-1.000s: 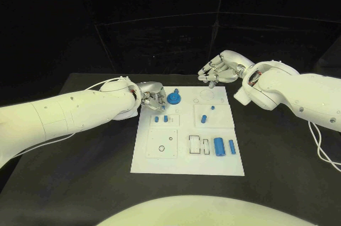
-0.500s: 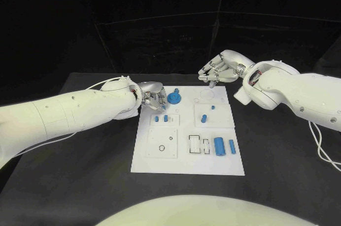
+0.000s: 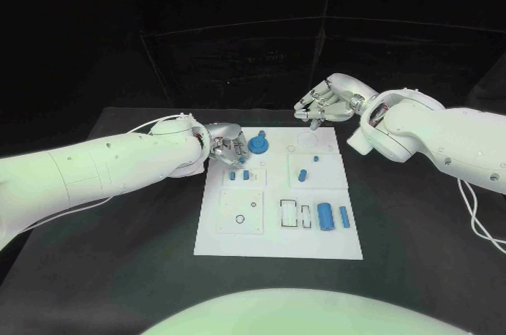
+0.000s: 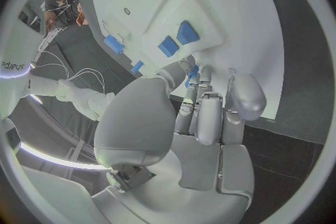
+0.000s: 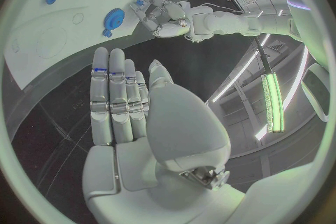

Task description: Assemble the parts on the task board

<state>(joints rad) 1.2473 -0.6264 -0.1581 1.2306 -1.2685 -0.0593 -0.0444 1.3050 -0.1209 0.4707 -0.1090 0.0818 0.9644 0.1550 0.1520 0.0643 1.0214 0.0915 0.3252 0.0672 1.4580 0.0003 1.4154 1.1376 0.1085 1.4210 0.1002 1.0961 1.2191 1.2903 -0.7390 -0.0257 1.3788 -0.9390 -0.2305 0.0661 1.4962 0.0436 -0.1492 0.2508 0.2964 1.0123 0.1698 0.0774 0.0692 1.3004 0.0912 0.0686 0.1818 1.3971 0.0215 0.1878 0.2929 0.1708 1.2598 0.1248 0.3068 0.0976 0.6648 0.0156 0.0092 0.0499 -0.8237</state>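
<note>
Currently the left hand (image 3: 226, 149) sits at the far left edge of the task board (image 3: 279, 243), fingers curled toward a small blue part (image 4: 191, 74) at its fingertips. Looks like a pinch, but I cannot tell whether the part is actually gripped or just touched. Just beside that hand, toward the board's middle, stands the round blue knob (image 3: 259, 144). A pair of small blue blocks (image 3: 239, 176) lies just nearer the robot than the hand.

Right hand (image 3: 322, 104) hovers past the board's far edge, above the counter (image 3: 126, 276), fingers straight and close together, holding nothing. The round recess (image 3: 308, 140) is the closest board feature to it. Blue peg (image 3: 302, 176) sits mid-board; the two blue cylinders (image 3: 330, 216) lie side by side on the near right part, well apart from both hands.

Risks, as I judge them:
- Small part at the fingertips is a thin contact; if the hold is only partial it can slip or rotate on lift and drop back onto the board.
- The left hand's other fingers are close to the knob; any sideways sweep could knock it.
- Wrist view of the fingertips is partly blocked by the hand itself, so alignment to a socket is hard to confirm.
- Board appears unclamped; a hard push could shift it.
</note>
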